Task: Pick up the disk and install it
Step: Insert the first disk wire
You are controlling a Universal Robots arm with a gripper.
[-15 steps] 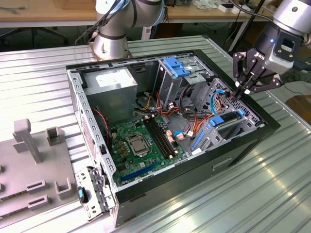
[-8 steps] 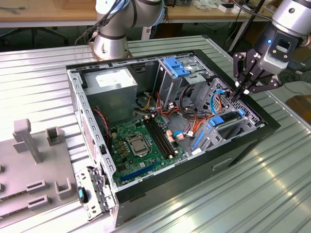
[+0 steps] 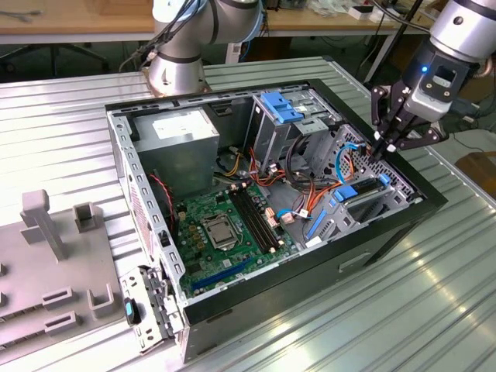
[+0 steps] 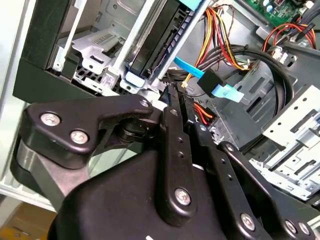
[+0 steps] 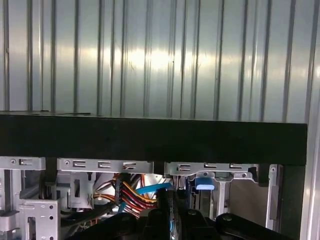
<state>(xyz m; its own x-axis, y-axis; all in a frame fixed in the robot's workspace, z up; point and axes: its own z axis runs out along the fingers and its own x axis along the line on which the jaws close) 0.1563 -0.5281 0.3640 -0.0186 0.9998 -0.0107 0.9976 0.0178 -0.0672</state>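
At the exterior view's left we find a grey fixture plate (image 3: 54, 271) with upright pegs and slots, lying along that edge of the ribbed metal bench (image 3: 70, 116). Next comes the open computer case (image 3: 310, 279), set on its side across the middle of the bench. Inside it, in the far corner toward the exterior view's left, sits the power supply (image 3: 182, 133), a grey box with a white label. The green motherboard (image 3: 225, 225) lies flat on the case floor beside it. Further right stands a metal drive cage (image 3: 267, 147) with a blue latch on top, and a tangle of red, orange and black cables (image 3: 306, 194) spreads below it.

The disk (image 3: 353, 193) is already inside the case, lying in the bay along the case's edge at the exterior view's right (we know it by its blue rails and dark face). In the second wrist view the disk (image 4: 152, 45) shows edge-on in its slot, its pale blue rail end toward the gripper.

The gripper (image 3: 381, 149) hangs over that same edge of the case, tips down among the cables just beside the disk. In the second wrist view its fingers (image 4: 172, 125) are drawn together, and most likely something thin is clamped between them. Whether the tips touch the disk we cannot tell.
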